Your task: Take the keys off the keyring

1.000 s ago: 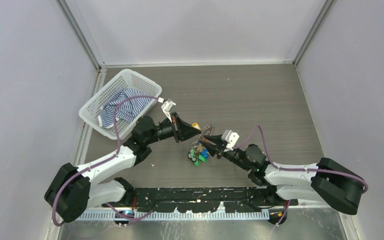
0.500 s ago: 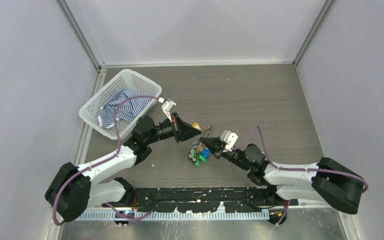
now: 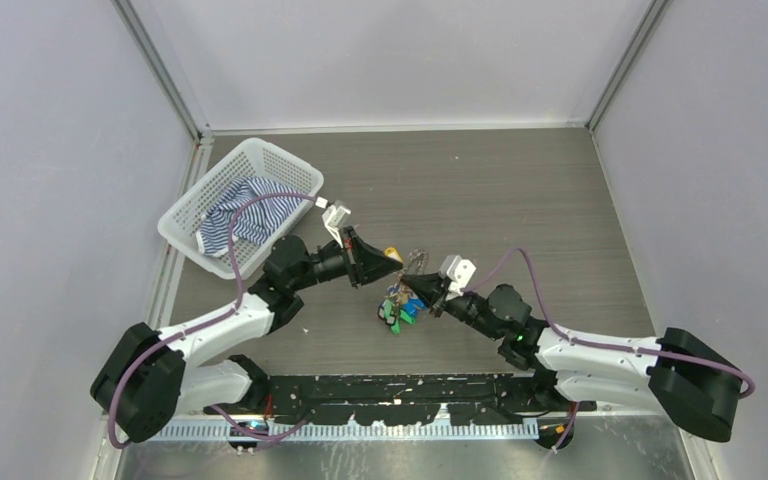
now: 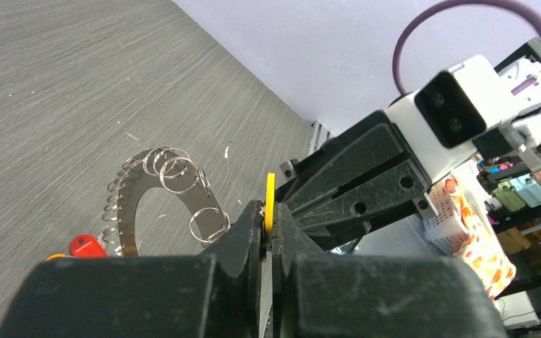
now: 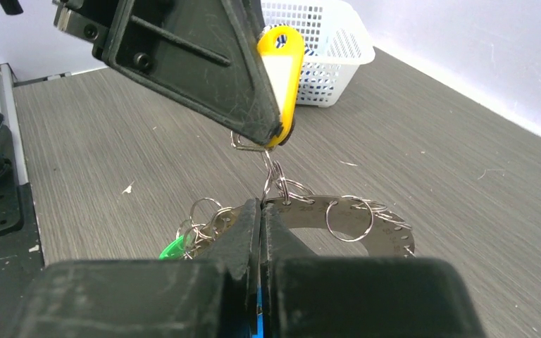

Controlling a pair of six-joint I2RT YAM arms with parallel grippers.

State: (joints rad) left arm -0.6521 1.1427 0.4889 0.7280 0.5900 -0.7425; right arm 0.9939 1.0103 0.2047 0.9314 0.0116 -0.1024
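The left end effector [image 3: 396,262] is clamped shut on a yellow tag [image 5: 279,67], lifted clear of the counter [image 3: 520,200]. The right end effector [image 3: 409,282] is pinched shut too, apparently on the near edge of the keyring [image 5: 384,227], a flat toothed metal ring hanging between the two arms. In the top view the tag lies at about 10 o'clock from the right end effector and just beside it. The rest of the keys [image 3: 398,308] hang in a coloured bunch at about 7 o'clock, low over the counter or resting on it. A short chain of small split rings joins the tag to the keyring, its long axis running nearly straight up in the right wrist view. Freeing this key likely depends on that link, with the left arm drawing the tag toward 10 o'clock while the right arm anchors the ring. The right fingers hide where the chain threads the keyring. The bunch is mostly hidden below them, with only a green tag [image 5: 172,248] and a sliver of blue showing there and a red tag [image 4: 84,245] in the left wrist view. No bare key blades can be made out. A white basket [image 3: 290,160] with striped cloth [image 3: 245,215] sits well apart at 10 o'clock.
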